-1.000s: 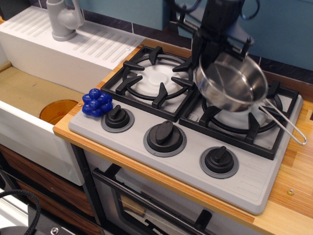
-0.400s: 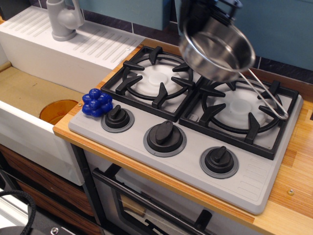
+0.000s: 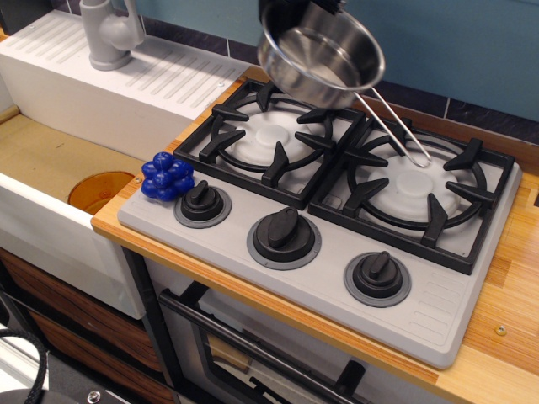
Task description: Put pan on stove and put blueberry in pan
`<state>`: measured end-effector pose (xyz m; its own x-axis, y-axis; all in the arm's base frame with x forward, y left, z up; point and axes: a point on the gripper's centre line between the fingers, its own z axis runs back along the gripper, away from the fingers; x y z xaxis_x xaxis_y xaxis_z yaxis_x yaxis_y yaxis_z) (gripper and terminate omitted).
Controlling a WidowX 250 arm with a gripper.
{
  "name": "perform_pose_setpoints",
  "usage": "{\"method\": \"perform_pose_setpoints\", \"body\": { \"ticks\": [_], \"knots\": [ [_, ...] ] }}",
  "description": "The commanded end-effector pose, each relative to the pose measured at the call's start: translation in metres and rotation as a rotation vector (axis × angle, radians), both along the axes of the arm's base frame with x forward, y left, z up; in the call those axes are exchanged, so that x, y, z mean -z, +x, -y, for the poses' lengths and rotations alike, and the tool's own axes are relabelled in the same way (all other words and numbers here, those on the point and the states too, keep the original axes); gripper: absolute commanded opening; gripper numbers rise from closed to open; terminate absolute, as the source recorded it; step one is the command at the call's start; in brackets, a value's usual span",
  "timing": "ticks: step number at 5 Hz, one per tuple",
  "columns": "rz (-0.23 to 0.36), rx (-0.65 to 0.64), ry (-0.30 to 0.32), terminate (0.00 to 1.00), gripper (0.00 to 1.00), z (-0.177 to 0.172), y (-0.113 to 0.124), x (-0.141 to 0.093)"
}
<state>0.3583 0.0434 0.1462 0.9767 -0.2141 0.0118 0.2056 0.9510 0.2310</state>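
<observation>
1 pan (image 3: pixel 324 52) tilted above stove (image 3: pixel 320 269) | pincer (image 3: pixel 290 8) cropped, grip state unclear | blueberry (image 3: pixel 167 177) by sink

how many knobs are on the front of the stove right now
3. All sit in a row along the stove's front strip: the left knob beside the blueberry, the middle knob between the two burners, and the right knob below the right burner. None appear hidden.

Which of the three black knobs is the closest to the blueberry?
The leftmost knob: the blueberry sits right beside it at the stove's left corner.
</observation>
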Motion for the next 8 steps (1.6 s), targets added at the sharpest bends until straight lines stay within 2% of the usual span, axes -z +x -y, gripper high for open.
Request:
{"method": "perform_pose_setpoints", "body": {
  "ticks": [1, 3, 5, 6, 7, 8],
  "knots": [
    [0.108, 0.049, 0.000, 0.00, 0.00, -0.037, 0.016, -0.019],
    [0.136, 0.071, -0.028, 0.00, 0.00, -0.061, 0.023, 0.008],
    [0.176, 0.055, -0.066, 0.00, 0.00, -0.060, 0.022, 0.048],
    [0.185, 0.041, -0.094, 0.00, 1.00, -0.054, 0.024, 0.056],
    [0.167, 0.038, -0.112, 0.00, 1.00, -0.051, 0.026, 0.050],
    [0.151, 0.037, -0.103, 0.00, 1.00, -0.049, 0.025, 0.039]
  ]
}}
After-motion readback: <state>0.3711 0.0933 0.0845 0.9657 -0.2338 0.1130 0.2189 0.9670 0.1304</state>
